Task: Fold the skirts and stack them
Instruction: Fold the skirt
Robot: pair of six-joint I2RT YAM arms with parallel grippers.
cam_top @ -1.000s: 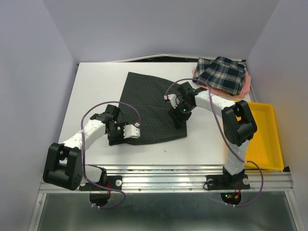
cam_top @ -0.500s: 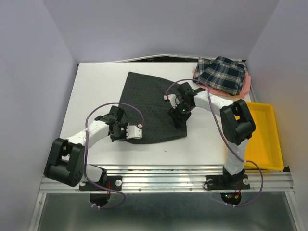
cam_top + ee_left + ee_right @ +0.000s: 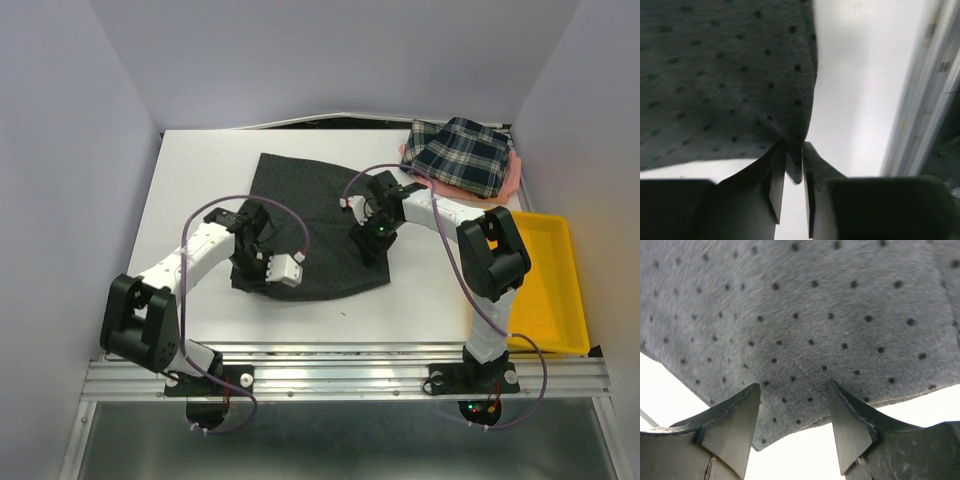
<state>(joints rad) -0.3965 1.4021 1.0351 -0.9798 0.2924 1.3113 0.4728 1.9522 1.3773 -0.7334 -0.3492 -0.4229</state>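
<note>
Left tool [image 3: 793, 152] clamps charcoal skirt [image 3: 310, 210] at its near edge — right tool [image 3: 794, 390] fingers spread apart over same cloth.

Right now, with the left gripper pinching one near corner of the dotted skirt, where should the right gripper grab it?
Probably the near right hem corner of the dotted skirt, coming in from the bare table side. The cloth lies flat, so only its edge offers a lip. The open right gripper is poised just inside that hem, mirroring the left gripper.
</note>
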